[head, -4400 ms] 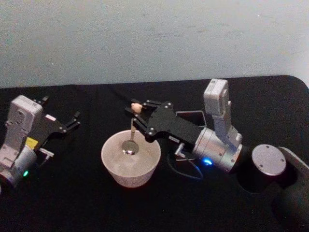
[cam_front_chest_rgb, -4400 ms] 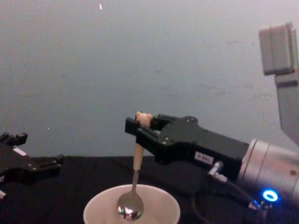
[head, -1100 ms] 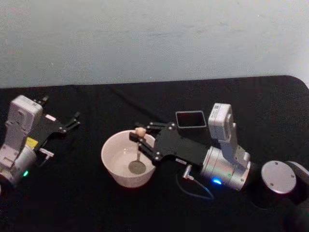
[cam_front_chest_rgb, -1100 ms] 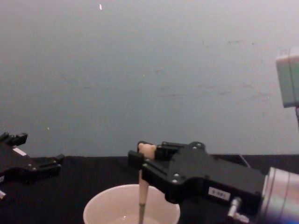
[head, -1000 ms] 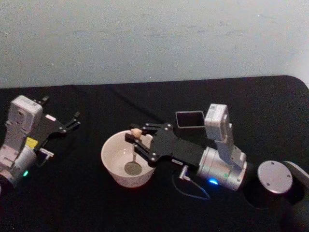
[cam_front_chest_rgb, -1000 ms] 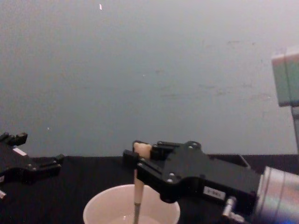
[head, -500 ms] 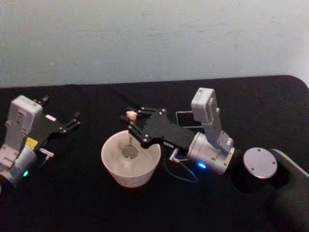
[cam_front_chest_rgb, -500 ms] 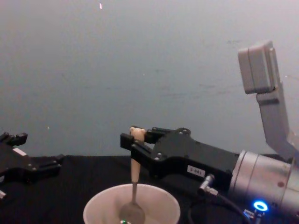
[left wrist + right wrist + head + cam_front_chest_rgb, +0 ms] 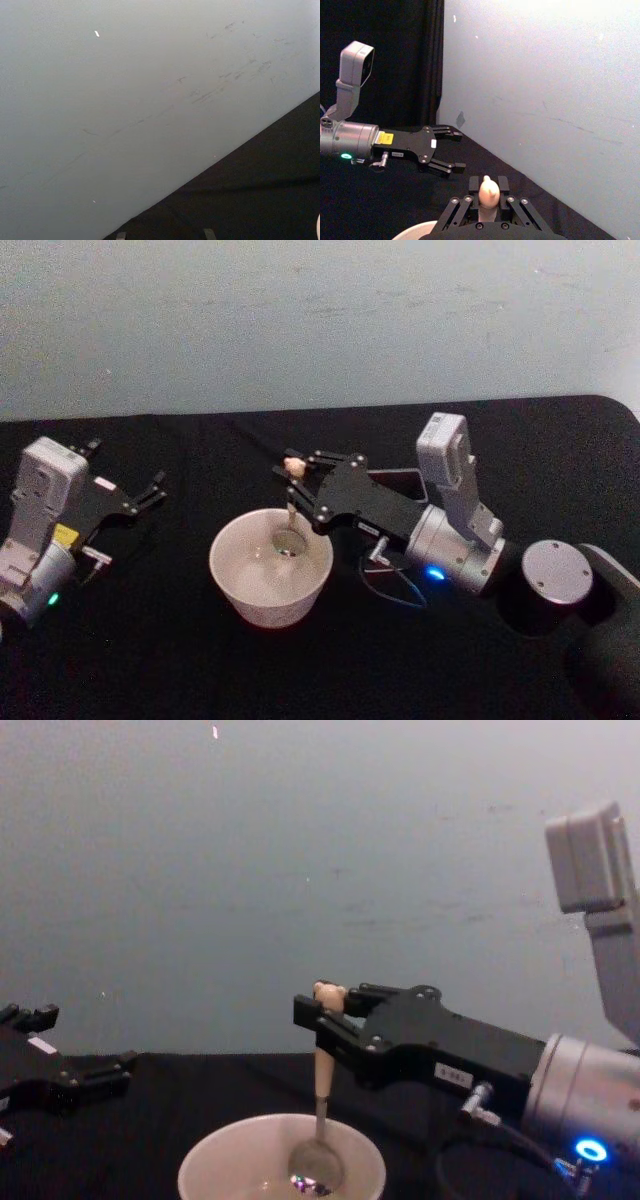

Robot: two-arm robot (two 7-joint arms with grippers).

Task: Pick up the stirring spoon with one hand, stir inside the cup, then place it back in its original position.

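The right claw [image 9: 325, 1002] clenches the spoon [image 9: 320, 1085] near its bear top; it hangs nearly upright, bowl inside the cup [image 9: 260, 600]. The dark box [image 9: 400, 480], apparently half hidden, sits just behind that claw's body. The left claw [image 9: 152, 490] rests released, far left.

No readable text. The white sticker [image 9: 454, 1073] on the right gripper [image 9: 318, 1010] and yellow sticker [image 9: 387, 136] on the left gripper [image 9: 456, 150] carry print too small to read.

The stirring spoon [image 9: 321, 1095] stands nearly upright, its bowl inside the cup [image 9: 238, 588] near the rear right wall, under the right gripper [image 9: 294, 471]. The left gripper [image 9: 156, 489] lies well apart to the cup's left.
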